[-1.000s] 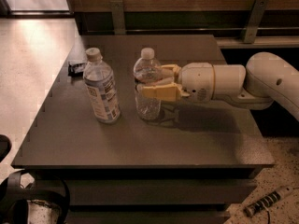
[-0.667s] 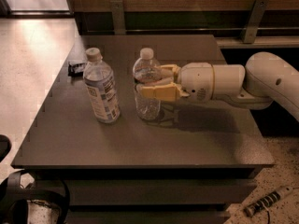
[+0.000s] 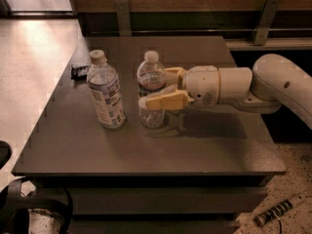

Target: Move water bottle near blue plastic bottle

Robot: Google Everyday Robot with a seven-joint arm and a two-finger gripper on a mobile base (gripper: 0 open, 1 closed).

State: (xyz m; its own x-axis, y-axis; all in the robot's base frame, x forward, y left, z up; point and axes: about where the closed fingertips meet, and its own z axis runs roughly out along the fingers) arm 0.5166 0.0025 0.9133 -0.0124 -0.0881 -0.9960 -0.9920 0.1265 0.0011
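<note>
The water bottle (image 3: 150, 82), slim and clear with a white cap, stands upright on the dark table (image 3: 146, 145). The gripper (image 3: 157, 89) reaches in from the right and its yellow fingers (image 3: 163, 102) are open around the bottle's middle, one in front and one behind. The blue plastic bottle (image 3: 105, 92), wider with a blue-and-white label and a square code, stands upright just to the left of the water bottle, with a small gap between them.
A small dark object (image 3: 79, 71) lies near the table's far left edge. The white arm (image 3: 273, 84) stretches over the table's right side. A wooden wall and metal brackets stand behind the table. A striped tool (image 3: 277, 212) lies on the floor at lower right.
</note>
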